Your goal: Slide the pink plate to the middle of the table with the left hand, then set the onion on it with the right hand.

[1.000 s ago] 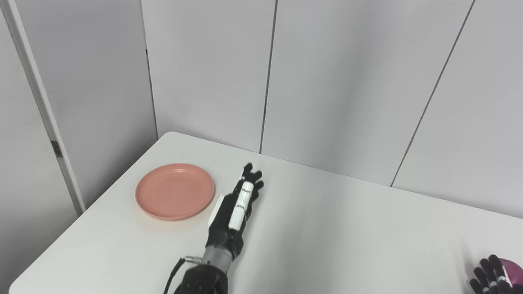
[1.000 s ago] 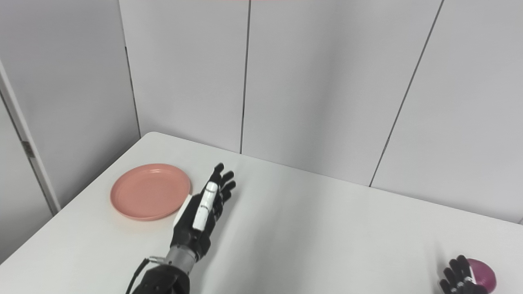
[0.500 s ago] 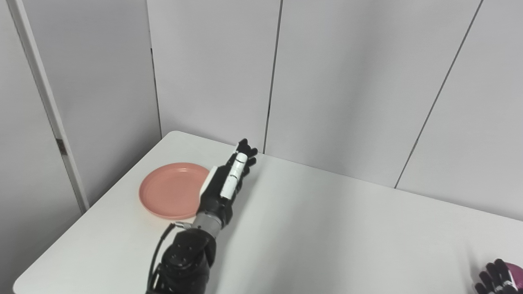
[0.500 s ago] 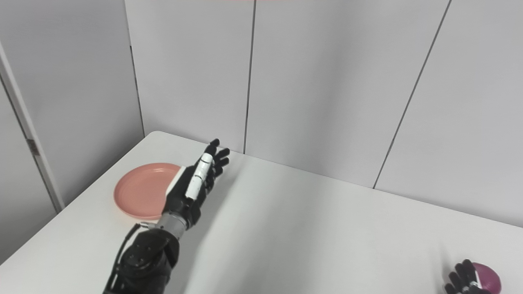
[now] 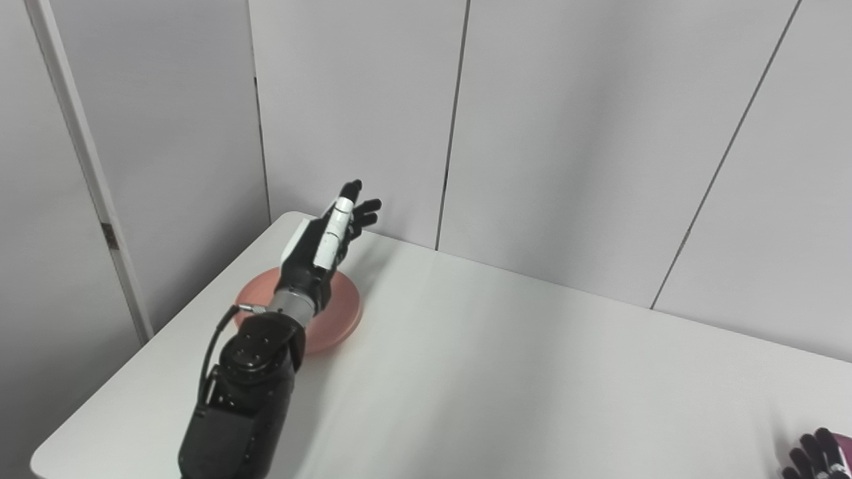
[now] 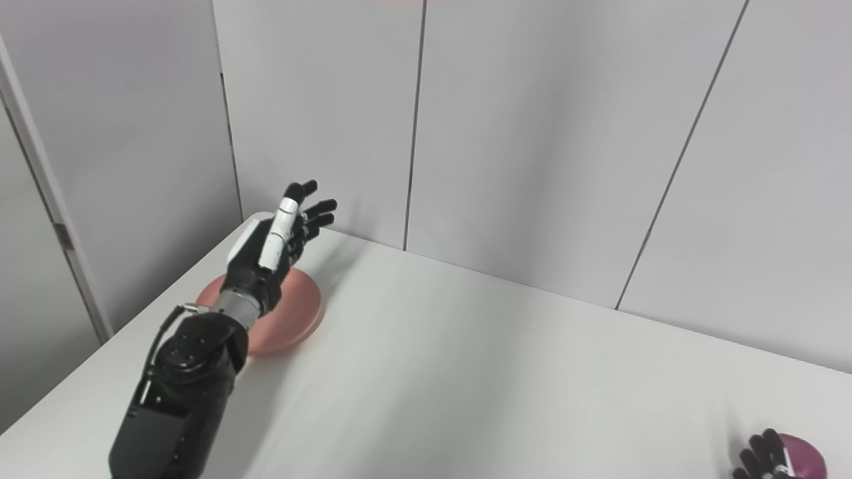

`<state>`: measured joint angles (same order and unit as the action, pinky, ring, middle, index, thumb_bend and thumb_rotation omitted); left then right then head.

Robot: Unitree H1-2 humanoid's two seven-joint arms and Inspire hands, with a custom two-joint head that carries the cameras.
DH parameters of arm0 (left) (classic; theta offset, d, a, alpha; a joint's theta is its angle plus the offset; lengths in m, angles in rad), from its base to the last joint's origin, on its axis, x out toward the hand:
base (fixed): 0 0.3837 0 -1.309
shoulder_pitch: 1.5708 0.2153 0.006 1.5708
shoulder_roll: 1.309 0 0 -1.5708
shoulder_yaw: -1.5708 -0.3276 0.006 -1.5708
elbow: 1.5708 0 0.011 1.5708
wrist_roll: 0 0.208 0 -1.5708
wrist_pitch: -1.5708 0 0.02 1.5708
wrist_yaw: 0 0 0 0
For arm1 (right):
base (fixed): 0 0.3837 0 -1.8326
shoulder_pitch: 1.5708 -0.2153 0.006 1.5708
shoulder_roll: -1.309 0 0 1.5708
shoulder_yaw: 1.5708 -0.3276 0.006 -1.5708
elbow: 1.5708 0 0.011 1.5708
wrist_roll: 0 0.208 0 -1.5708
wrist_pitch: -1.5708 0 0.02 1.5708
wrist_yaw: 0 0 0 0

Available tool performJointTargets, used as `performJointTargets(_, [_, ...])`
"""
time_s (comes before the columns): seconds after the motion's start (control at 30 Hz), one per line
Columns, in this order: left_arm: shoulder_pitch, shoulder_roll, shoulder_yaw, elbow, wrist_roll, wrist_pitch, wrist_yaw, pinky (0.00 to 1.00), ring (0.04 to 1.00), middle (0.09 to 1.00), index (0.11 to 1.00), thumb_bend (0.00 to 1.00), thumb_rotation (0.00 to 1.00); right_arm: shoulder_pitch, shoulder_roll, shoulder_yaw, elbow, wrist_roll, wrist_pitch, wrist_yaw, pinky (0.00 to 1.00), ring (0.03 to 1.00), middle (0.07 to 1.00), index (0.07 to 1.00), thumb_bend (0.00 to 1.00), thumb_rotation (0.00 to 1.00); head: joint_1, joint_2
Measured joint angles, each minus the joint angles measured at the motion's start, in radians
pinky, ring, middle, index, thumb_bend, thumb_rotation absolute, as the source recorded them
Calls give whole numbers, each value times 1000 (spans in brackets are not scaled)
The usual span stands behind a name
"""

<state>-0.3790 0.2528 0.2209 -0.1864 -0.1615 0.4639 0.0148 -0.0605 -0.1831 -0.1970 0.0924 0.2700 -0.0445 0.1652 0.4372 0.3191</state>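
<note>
Right hand [image 6: 762, 459]: seen at the near right corner, beside the onion [image 6: 804, 454] — grip cannot be told.
Pink plate [image 5: 339, 313]: left side of table [image 5: 506, 372], partly hidden by the forearm.
Left hand [image 5: 326, 236]: raised above the plate — fingers spread, nothing held.

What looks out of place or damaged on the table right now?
Nothing stands out. The round pink plate lies flat near the white table's far left corner, unbroken, with the left hand open above it. The purple onion sits at the near right by the right hand. No spills.
</note>
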Motion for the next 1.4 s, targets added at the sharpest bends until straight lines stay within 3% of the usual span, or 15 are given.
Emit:
performJointTargets(0.23, [-33, 87, 59, 114, -18, -30, -38, 936, 846, 825, 957, 840, 1000, 0, 1, 1, -1, -2, 0, -1, 1000, 1000, 992, 1000, 694, 1000, -5, -2])
performJointTargets(0.33, [-43, 129, 91, 198, -52, -115, -80, 944, 846, 823, 942, 828, 1000, 0, 1, 0, -1, -2, 0, -2, 1000, 1000, 991, 1000, 687, 1000, -8, 0])
performJointTargets(0.47, [-51, 182, 115, 279, -96, -174, -146, 909, 833, 826, 875, 866, 1000, 1, 1, -1, 0, -3, 0, -2, 1000, 1000, 992, 1000, 682, 1000, -8, -3])
performJointTargets(0.7, [-86, 258, 128, 477, -140, -296, -233, 861, 826, 832, 865, 902, 975, 1, 1, -1, 1, -4, 0, -2, 1000, 1000, 989, 1000, 679, 1000, -8, -3])
performJointTargets(0.87, [-133, 296, 141, 655, -151, -400, -258, 851, 829, 829, 855, 918, 951, 0, 1, -2, 4, -4, 0, -2, 1000, 1000, 984, 1000, 665, 1000, -9, -2])
performJointTargets(1.1, [-171, 318, 142, 843, -153, -487, -280, 879, 837, 830, 870, 908, 948, 1, 1, -3, 4, -4, 0, -2, 1000, 1000, 984, 1000, 666, 1000, -17, 2])
performJointTargets(1.4, [-193, 321, 143, 993, -165, -587, -295, 936, 865, 854, 886, 897, 960, 2, 1, -3, 2, -4, 0, -1, 1000, 1000, 985, 1000, 651, 1000, -21, 8])
